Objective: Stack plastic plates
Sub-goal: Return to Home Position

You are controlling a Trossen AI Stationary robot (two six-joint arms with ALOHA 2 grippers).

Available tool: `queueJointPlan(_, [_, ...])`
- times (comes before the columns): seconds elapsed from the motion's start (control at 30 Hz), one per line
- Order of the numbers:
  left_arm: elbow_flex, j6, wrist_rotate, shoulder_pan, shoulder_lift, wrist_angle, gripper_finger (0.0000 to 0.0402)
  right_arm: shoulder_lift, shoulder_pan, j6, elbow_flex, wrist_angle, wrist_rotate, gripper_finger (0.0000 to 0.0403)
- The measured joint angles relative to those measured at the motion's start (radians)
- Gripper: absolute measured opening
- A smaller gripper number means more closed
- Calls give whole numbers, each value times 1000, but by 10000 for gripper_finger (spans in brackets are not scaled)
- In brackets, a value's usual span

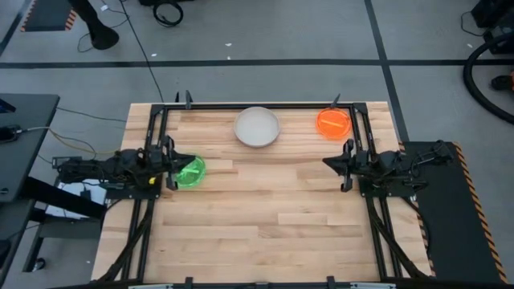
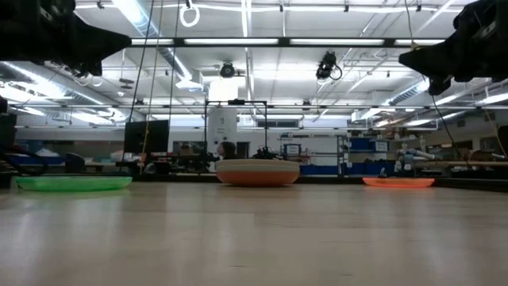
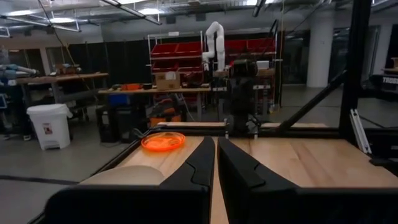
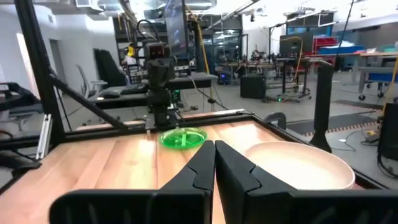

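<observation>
Four plates rest flat on the wooden table. A neon green plate (image 1: 190, 172) (image 4: 183, 137) lies at the left edge, an off-white plate (image 1: 257, 127) (image 4: 303, 165) stacked on a reddish-orange one at the far middle, an orange plate (image 1: 333, 123) (image 3: 163, 142) at the far right. In the low view they show as green plate (image 2: 73, 183), off-white plate (image 2: 258, 171) on a reddish-orange plate, and orange plate (image 2: 398, 182). My left gripper (image 1: 170, 166) (image 3: 216, 163) hovers shut beside the green plate, raised off the table. My right gripper (image 1: 328, 163) (image 4: 215, 163) hovers shut at the right side, raised, apart from every plate.
Black frame rails (image 1: 265, 104) run along the far edge and both sides of the table (image 1: 265, 233). The near half of the wood holds no objects. Beyond the table stand shelves, benches and a white bin (image 3: 48, 124).
</observation>
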Motion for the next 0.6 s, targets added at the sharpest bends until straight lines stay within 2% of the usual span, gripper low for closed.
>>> queueJointPlan(0.33, [0, -36, -34, -4, 0, -71, 27, 0, 0, -28, 0, -37, 2, 23])
queueJointPlan(0.6, [0, -6, -35, -6, 1, -142, 27, 0, -3, -43, 0, -49, 3, 23])
